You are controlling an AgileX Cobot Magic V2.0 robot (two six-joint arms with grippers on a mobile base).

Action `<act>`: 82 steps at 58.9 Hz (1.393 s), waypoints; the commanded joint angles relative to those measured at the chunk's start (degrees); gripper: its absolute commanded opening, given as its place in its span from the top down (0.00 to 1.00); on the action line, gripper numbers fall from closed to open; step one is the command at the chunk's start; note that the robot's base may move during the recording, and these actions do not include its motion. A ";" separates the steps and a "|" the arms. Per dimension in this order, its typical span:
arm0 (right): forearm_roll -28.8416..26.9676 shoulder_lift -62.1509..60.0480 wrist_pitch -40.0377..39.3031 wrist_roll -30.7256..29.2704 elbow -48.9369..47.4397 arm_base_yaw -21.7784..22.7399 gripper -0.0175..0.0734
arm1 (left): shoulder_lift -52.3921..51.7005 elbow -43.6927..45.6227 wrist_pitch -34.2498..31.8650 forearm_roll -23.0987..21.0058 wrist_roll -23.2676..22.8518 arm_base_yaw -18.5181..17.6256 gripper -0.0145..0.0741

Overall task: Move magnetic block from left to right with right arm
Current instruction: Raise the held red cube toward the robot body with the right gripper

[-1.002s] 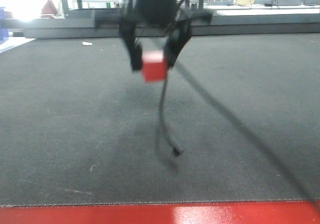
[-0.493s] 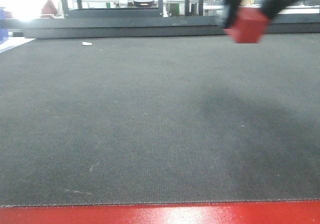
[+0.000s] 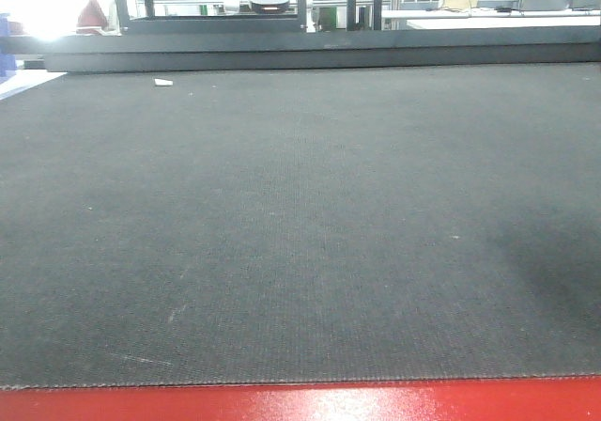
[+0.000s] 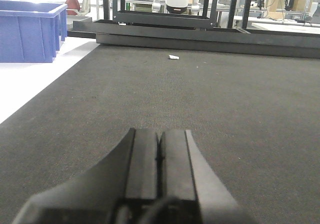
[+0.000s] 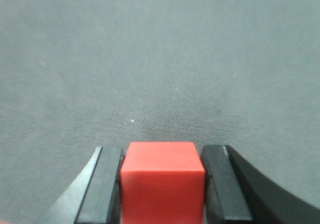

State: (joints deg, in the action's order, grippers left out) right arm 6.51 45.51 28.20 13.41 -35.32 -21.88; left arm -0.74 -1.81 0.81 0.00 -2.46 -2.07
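The right hand (image 5: 161, 159) has the magnetic block (image 5: 163, 181) pinched between its two dark fingers, one pad flat on each side face, closed only as far as the cube's width. The block seems to hang clear above the dark bench mat (image 5: 150, 59), though how high I cannot tell. The front view shows neither block nor hand, only a faint shadow on the mat at its right edge. The left hand (image 4: 159, 136) is held well above the mat with its fingers pressed together, holding nothing.

The main risk, as I judge it, is a release from too high: the cube would drop, bounce on a corner and roll away from the intended spot. Its smooth faces could also slide in the pads if the arm stops sharply. Being magnetic, it may cling to one finger as the hand opens and get dragged askew.

The block is a plain cube, solid bright red, matte, with crisp edges and no marks, sitting square between the fingers
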 commanded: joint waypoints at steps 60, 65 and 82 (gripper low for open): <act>7.25 -36.74 -5.20 -0.80 3.71 0.40 0.60 | -0.80 -0.59 -5.15 0.00 -0.25 0.05 0.97; 7.25 -36.74 -5.20 -0.80 3.71 0.40 0.60 | -0.80 -0.59 -5.15 0.00 -0.25 0.05 0.97; 7.25 -36.74 -5.20 -0.80 3.71 0.40 0.60 | -0.80 -0.59 -5.15 0.00 -0.25 0.05 0.97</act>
State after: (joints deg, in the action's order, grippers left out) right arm 12.59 8.07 28.05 13.02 -30.11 -21.88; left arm -0.74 -1.81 0.81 0.00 -2.46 -2.07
